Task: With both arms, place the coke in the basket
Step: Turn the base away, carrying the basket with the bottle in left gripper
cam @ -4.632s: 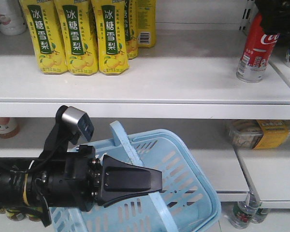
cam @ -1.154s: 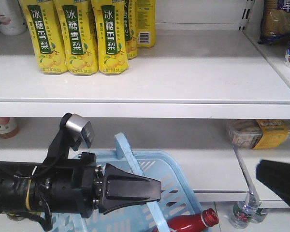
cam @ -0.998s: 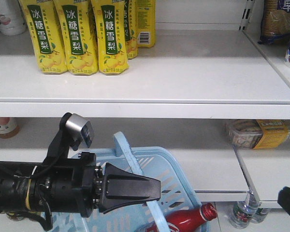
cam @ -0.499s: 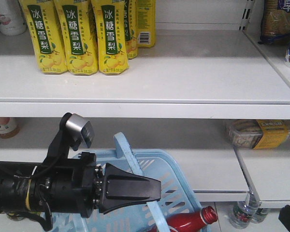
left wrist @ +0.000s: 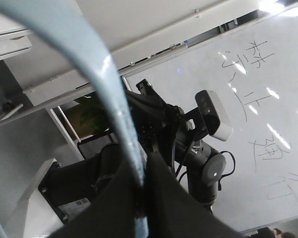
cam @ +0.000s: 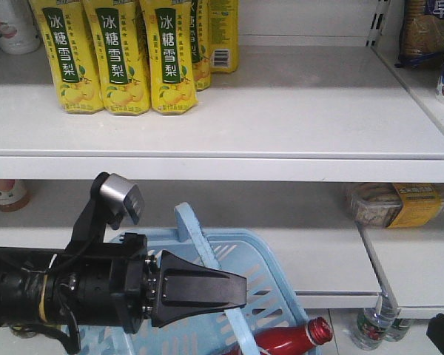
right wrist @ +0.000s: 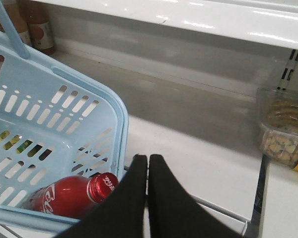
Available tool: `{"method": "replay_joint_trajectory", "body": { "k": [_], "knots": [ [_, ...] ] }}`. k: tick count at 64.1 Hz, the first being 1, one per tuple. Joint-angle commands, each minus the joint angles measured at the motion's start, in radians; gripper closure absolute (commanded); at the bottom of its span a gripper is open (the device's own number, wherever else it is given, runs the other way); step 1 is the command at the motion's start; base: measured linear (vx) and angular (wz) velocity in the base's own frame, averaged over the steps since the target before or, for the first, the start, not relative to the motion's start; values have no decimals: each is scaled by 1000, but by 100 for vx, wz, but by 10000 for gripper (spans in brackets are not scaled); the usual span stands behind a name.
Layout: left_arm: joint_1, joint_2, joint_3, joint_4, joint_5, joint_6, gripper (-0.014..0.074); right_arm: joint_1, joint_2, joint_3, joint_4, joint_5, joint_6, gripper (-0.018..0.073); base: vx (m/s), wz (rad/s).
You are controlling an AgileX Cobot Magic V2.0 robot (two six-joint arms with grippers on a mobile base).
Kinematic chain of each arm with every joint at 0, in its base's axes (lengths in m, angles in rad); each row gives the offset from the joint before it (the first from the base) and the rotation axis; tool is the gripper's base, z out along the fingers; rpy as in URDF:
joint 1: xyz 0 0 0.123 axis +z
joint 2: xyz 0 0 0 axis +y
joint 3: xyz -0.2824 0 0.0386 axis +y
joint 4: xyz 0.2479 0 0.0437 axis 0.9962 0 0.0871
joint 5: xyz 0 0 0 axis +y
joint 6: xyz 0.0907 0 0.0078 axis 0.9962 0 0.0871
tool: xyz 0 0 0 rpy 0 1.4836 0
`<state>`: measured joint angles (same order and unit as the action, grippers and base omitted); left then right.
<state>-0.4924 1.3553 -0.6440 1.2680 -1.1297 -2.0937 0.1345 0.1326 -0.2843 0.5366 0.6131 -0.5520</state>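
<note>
Red aluminium Coca-Cola bottle (right wrist: 69, 194) lies inside the light blue slotted plastic basket (right wrist: 120, 130), neck towards three o'clock.
The basket's handle (left wrist: 111, 101) is clamped by the left gripper (cam: 229, 291); any slip risks tipping the bottle out. The right gripper (right wrist: 148, 161), jaws together and empty, is seen just beside the rim and risks knocking it.

The red coke bottle (right wrist: 69, 194) lies on its side in the near corner of the light blue basket (right wrist: 120, 124), just left of the right gripper (right wrist: 148, 161), whose black fingers seem pressed together, empty, above the white shelf (right wrist: 208, 163).

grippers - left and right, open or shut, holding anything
Left gripper: shut on the basket handle.
Right gripper: shut, holding nothing; the coke bottle lies in the basket.
</note>
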Motion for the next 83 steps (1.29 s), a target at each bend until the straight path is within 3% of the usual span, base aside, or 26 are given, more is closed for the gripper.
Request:
{"method": "replay_joint_trajectory", "body": {
  "k": [1, 15, 24, 31, 45, 61, 83],
  "knots": [
    [-4, -36, -30, -118, -120, 104, 603, -4, 10, -24, 20, -69, -3, 564, 0, 0],
    [-5, -37, 49, -151, -2, 428, 603, -4, 10, -24, 20, -69, -3, 564, 0, 0],
    [-5, -67, 112, -236, 81, 622, 603, -4, 10, -24, 20, -69, -3, 564, 0, 0],
    [-5, -122, 166, -371, 187, 764, 603, -4, 10, -24, 20, -69, -3, 564, 0, 0],
    [-5, -301, 251, -550, 383, 940, 603, -4, 10, -24, 20, -69, -3, 564, 0, 0],
    [-5, -537, 366, -832, 603, 1178, 603, -4, 10, -24, 20, -69, -3, 564, 0, 0],
    [-5, -852, 587, -1068, 782, 1473, 603, -4, 10, -24, 20, -69, -3, 564, 0, 0]
  ]
}}
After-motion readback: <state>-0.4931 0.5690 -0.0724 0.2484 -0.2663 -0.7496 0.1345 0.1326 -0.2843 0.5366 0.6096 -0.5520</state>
